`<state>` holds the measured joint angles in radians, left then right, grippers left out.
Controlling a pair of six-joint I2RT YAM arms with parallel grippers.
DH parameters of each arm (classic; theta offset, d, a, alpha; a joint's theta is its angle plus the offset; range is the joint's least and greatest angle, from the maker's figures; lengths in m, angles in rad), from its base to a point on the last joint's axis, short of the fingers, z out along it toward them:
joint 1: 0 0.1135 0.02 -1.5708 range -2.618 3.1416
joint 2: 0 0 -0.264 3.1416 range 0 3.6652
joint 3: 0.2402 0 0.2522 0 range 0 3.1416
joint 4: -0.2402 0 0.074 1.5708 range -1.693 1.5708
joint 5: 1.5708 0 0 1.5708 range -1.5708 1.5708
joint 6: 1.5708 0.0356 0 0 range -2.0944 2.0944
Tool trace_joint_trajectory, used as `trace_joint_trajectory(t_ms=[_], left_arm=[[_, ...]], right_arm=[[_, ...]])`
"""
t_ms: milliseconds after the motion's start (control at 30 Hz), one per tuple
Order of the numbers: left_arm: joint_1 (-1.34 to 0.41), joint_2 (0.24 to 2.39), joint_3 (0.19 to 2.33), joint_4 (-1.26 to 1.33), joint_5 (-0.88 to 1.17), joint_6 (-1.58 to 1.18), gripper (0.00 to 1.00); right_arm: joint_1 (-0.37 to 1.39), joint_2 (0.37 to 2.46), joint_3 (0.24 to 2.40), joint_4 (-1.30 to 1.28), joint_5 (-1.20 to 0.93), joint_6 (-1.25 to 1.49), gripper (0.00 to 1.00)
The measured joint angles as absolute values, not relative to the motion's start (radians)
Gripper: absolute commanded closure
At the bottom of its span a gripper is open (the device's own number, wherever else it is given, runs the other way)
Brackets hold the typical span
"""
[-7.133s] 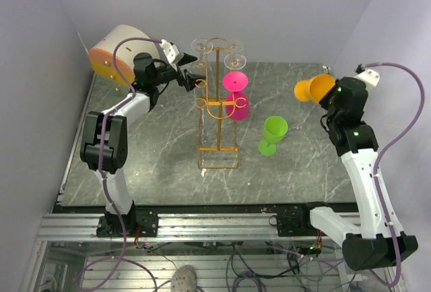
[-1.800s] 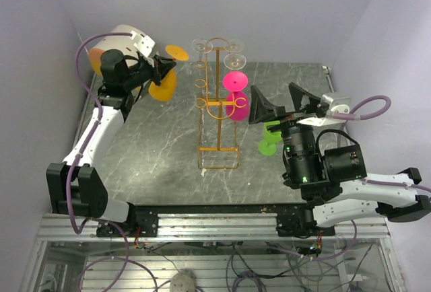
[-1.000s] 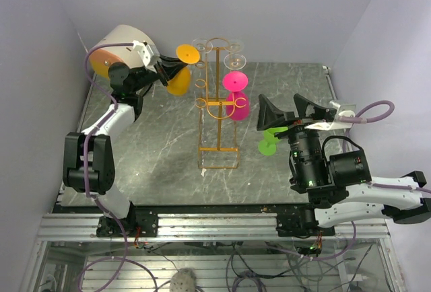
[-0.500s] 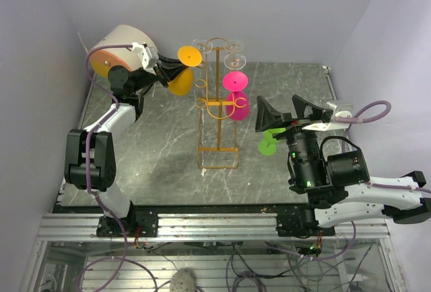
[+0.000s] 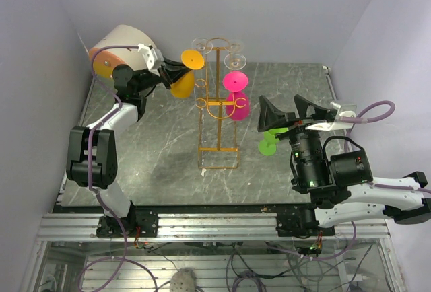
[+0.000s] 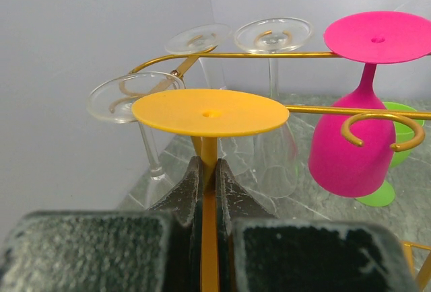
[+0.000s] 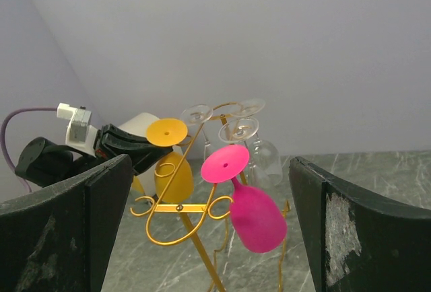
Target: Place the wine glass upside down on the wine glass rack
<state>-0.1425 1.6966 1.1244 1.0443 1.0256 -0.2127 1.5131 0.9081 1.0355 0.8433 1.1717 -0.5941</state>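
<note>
An orange wine glass [image 5: 180, 85] hangs upside down, foot up, just left of the wine glass rack [image 5: 218, 149], a golden wire frame. My left gripper [image 5: 168, 75] is shut on its stem. In the left wrist view the fingers [image 6: 190, 184] pinch the stem under the orange foot [image 6: 210, 112], level with the rack's wire arms [image 6: 269, 54]. My right gripper [image 5: 286, 110] hovers open and empty to the right of the rack. In the right wrist view the orange glass [image 7: 174, 177] sits beside a left-side hook of the rack [image 7: 176, 207].
A pink glass [image 5: 237, 97] hangs upside down on the rack's right side, with clear glasses [image 5: 236, 61] on its upper hooks. A green glass [image 5: 268, 146] stands upright on the table, partly under my right gripper. A cream and orange drum [image 5: 114, 50] sits far left.
My left gripper has carried the orange glass a little to the right, closer to the rack. The right arm has moved well up and to the side.
</note>
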Motion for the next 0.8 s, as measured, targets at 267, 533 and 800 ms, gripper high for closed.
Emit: trace_joint_trajectory(t_ms=[267, 533, 800], left_arm=[[-0.15, 1.697, 1.124, 1.003, 1.025, -0.178, 0.93], [-0.166, 1.699, 1.124, 0.988, 1.024, -0.156, 0.93], [-0.17, 1.7, 1.131, 0.969, 1.018, -0.135, 0.93]], right_arm=[[1.513, 0.904, 1.026, 0.839, 1.172, -0.586, 0.0], [1.513, 0.904, 1.025, 0.832, 1.172, -0.578, 0.0], [1.513, 0.904, 1.024, 0.823, 1.172, -0.575, 0.0]])
